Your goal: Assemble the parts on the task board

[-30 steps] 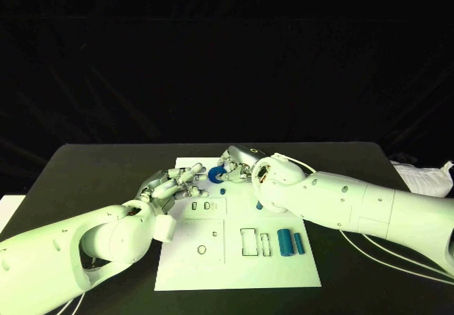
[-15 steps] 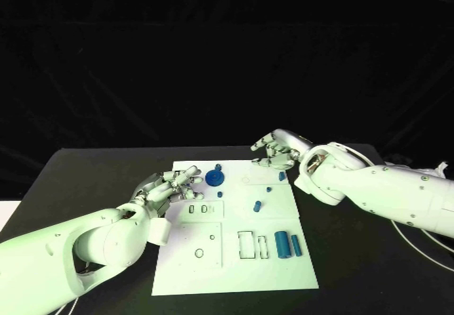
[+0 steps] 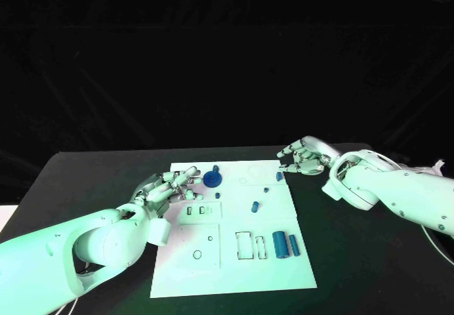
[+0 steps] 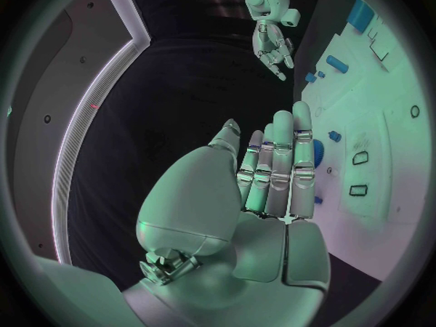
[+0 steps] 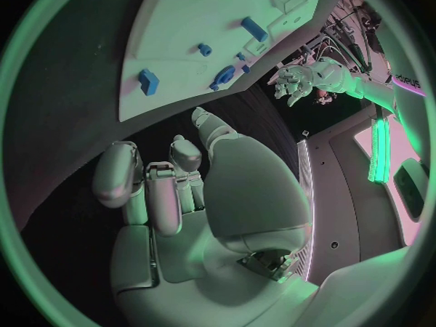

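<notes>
The white task board (image 3: 222, 262) lies in the middle of the table. A round blue part (image 3: 212, 176) stands near its far edge, with small blue parts (image 3: 254, 207) beside it and two blue cylinders (image 3: 280, 243) at the near right. My left hand (image 3: 170, 188) reaches over the board's far left edge, fingers straight, holding nothing, just left of the round part. My right hand (image 3: 304, 158) hovers off the board's far right corner, fingers loosely bent, thumb apart, nothing in it. The left wrist view shows the left hand (image 4: 272, 174) flat beside the board (image 4: 386, 160).
Several outlined slots (image 3: 248, 243) are marked in the board's near half. Black tabletop (image 3: 85, 177) surrounds the board. A white cable (image 3: 430, 167) trails at the table's right edge. In the right wrist view the board (image 5: 200, 14) carries a small blue block (image 5: 148, 81).
My right hand has pulled away from the round blue part, moving right and off the board's far right corner. The round part stays on the board. My left hand has hardly moved.
</notes>
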### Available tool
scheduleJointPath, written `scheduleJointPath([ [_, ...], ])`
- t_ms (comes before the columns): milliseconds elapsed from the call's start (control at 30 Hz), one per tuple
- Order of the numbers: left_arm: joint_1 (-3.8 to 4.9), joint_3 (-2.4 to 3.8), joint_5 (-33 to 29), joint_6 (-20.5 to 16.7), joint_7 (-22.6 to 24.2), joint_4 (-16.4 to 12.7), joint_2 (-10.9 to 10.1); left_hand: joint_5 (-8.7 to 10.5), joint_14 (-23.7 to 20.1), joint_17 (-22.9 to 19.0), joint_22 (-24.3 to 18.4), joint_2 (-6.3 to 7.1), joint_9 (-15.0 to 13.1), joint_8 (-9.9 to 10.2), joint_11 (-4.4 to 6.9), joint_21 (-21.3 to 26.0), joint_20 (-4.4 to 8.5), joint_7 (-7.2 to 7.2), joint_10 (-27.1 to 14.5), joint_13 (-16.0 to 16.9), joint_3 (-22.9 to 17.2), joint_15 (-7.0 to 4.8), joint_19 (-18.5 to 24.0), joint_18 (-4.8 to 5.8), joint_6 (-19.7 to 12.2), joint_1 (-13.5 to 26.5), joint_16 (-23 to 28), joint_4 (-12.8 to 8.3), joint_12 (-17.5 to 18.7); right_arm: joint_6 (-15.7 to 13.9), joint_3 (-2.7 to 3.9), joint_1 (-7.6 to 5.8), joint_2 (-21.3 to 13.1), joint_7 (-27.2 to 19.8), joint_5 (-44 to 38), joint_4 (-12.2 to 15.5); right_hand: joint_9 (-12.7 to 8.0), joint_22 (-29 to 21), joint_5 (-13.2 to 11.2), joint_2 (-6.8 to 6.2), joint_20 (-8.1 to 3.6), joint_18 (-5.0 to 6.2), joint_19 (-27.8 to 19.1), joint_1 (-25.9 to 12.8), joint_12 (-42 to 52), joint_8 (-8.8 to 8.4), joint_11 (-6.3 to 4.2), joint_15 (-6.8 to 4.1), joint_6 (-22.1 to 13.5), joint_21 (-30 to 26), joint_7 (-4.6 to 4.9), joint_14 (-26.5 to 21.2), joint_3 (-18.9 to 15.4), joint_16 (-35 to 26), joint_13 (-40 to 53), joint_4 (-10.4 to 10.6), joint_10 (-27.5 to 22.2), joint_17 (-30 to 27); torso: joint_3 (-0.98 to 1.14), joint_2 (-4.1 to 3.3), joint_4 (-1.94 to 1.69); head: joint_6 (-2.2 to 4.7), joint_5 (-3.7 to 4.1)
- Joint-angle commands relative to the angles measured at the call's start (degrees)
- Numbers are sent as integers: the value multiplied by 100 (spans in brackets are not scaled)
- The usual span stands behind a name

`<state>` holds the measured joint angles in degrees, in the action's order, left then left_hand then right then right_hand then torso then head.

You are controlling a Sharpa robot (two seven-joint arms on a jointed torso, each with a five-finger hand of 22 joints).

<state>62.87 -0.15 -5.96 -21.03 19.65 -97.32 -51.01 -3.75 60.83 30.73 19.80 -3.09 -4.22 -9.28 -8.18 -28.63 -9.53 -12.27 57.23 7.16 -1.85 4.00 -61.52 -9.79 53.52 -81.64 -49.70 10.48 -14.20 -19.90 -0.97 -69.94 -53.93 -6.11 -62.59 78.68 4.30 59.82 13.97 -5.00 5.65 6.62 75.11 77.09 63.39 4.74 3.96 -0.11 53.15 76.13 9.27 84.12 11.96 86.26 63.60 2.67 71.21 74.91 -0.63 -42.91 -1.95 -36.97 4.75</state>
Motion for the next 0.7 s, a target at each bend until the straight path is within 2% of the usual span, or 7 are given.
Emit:
scheduleJointPath([
  [33,2,3,35,108,53,1,8,-31,-46,-9,10,-1,4,-33,-14,-28,-2,12,-40,-2,-4,14,57,-3,-32,-40,1,-27,-17,209,4,67,59,-320,151,-133,-5,-2,23,1,6,-81,17,66,-27,-20,15,-18,22,25,5,430,-1,25,-5,-21,4,767,6,-13,-19,-13,14],
  [67,2,3,35,108,53,3,7,-31,-46,-9,10,-1,4,-33,-14,-28,-2,12,-40,-2,-4,14,57,-3,-32,-40,1,-27,-17,210,4,90,81,-335,152,-186,-7,-9,23,0,7,-80,13,74,-38,-26,17,-17,15,22,8,430,-2,25,-15,-28,-7,768,1,-10,-17,-19,13],
  [133,1,3,35,111,53,6,7,-31,-46,-9,10,-1,4,-33,-14,-28,-2,12,-40,-2,-4,14,57,-3,-32,-40,1,-27,-17,208,4,131,125,-362,153,-289,-8,-10,23,-1,7,-80,13,75,-39,-27,17,-17,13,22,8,430,-2,25,-16,-29,-8,768,10,-11,-16,-28,18],
  [200,0,3,35,113,53,10,9,-31,-46,-9,10,-1,4,-33,-14,-28,-2,12,-40,-2,-4,14,57,-3,-32,-40,1,-27,-17,202,4,166,171,-386,153,-389,-10,-14,22,-1,7,-79,10,82,-45,-31,19,-16,7,20,10,430,-2,27,-21,-34,-14,771,1,-7,-22,-35,20],
  [333,-1,3,35,116,50,18,14,-31,-46,-9,10,-1,4,-33,-14,-28,-2,12,-40,-2,-4,14,57,-3,-32,-40,1,-27,-17,163,4,202,261,-428,73,-543,-15,-14,25,6,9,-79,8,103,-55,-44,23,-13,-13,20,15,431,2,29,-30,-49,-26,778,2,-10,-20,-55,2],
  [500,-2,3,35,122,49,25,22,-31,-46,-9,10,-1,4,-33,-14,-28,-2,12,-40,-2,-4,14,57,-3,-32,-40,1,-27,-17,163,4,228,314,-452,-38,-649,-17,-18,25,7,9,-78,6,109,-58,-49,25,-12,-20,18,17,430,3,28,-32,-53,-29,775,0,-12,-35,-86,2],
  [700,-3,2,35,117,41,48,20,-31,-46,-9,10,-1,4,-33,-14,-28,-2,12,-40,-2,-4,14,57,-3,-32,-40,1,-27,-17,216,4,272,344,-436,-241,-721,-19,-20,24,10,11,-78,4,119,-54,-53,26,-10,-27,17,19,429,4,26,-28,-60,-28,773,-1,-9,-20,-107,-47],
])
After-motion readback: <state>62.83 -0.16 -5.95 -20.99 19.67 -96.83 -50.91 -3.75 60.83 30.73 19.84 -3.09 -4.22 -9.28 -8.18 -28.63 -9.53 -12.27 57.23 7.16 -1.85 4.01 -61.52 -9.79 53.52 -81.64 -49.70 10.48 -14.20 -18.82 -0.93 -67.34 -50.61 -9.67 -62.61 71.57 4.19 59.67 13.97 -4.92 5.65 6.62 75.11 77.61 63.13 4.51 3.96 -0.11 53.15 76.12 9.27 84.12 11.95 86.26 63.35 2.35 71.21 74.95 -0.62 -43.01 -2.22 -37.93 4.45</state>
